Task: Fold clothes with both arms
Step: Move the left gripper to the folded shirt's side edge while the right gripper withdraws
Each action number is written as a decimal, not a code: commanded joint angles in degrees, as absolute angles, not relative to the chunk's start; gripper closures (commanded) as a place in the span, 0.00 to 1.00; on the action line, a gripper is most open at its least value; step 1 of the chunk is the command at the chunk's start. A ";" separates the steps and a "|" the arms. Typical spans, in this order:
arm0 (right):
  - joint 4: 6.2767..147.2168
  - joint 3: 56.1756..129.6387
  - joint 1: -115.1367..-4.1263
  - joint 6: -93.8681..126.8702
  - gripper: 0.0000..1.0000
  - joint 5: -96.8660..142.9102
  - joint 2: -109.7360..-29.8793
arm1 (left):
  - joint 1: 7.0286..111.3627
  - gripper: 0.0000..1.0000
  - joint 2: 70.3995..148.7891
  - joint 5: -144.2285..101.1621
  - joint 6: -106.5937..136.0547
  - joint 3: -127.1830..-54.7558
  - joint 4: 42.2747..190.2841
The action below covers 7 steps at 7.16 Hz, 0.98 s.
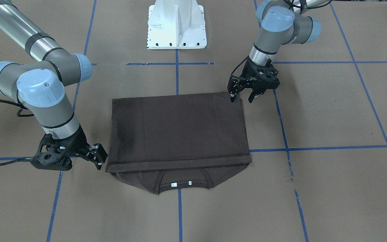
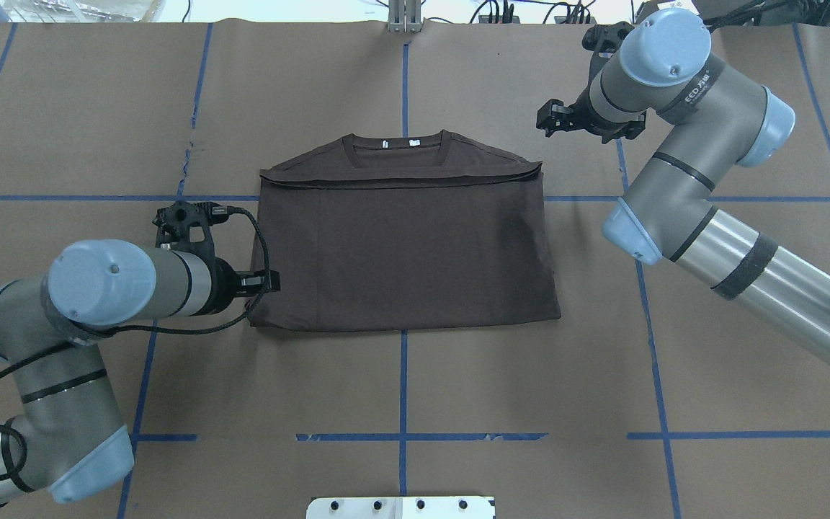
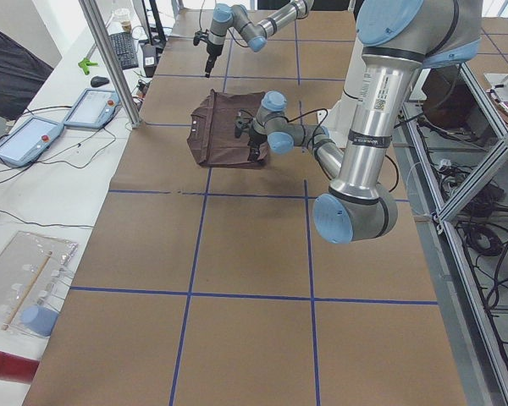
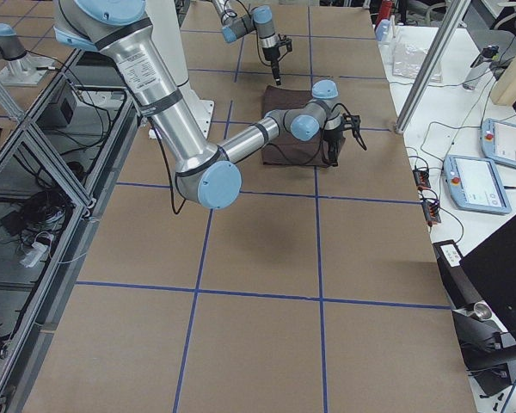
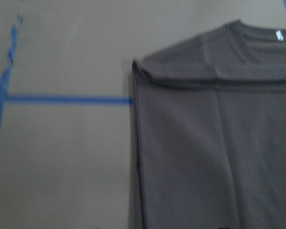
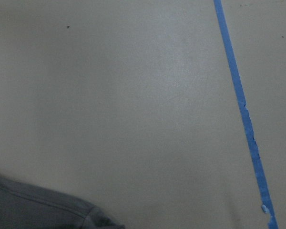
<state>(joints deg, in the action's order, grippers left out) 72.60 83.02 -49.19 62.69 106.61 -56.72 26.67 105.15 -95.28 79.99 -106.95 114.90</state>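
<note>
The dark brown T-shirt point(image 1: 180, 131) lies flat in the middle of the bench point(image 1: 331, 111), folded into a neat rectangle. Its sleeves are tucked in and its lower part is laid up over the chest. The ribbed collar point(image 1: 183, 183) with the white neck labels point(image 1: 173, 184) pokes out past the folded edge on the side farthest from my base point(image 1: 176, 27).

My left hand point(image 1: 241, 99) points down at the shirt corner nearest me on my left side. Its fingers are spread apart: one fingertip point(image 1: 232, 98) is over the edge of the cloth and the other is over bare bench just beside it. Nothing is clamped between them. My left wrist camera looks along that side edge of the shirt toward the collar.

My right hand point(image 1: 102, 161) sits at the far corner on my right side, just beside the shoulder fold. Its fingers are also apart and hold nothing. My right wrist camera shows mostly bare bench, a strip of blue tape point(image 6: 240, 109) and only a small piece of the shirt at the lower corner.
</note>
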 commanded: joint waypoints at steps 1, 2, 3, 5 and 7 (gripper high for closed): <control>72.60 83.06 -49.22 62.67 0.00 106.52 -56.78 | 23.29 0.51 104.77 -93.16 85.69 -106.70 114.87; 72.60 83.06 -49.22 62.67 0.00 106.52 -56.78 | 23.29 0.51 104.59 -93.43 85.43 -106.61 114.79; 72.60 83.06 -49.22 62.75 0.00 106.52 -56.78 | 23.29 0.51 104.59 -93.51 85.34 -106.61 114.44; 72.60 83.06 -49.22 62.67 0.00 106.52 -56.78 | 23.29 0.51 104.50 -93.52 85.25 -106.61 114.17; 72.60 82.97 -49.22 62.67 0.00 106.44 -56.78 | 23.29 0.51 104.15 -93.52 85.25 -106.61 114.00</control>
<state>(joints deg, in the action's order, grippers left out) 72.60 83.05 -49.22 62.67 106.50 -56.78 23.30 104.28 -93.51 85.26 -106.61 114.11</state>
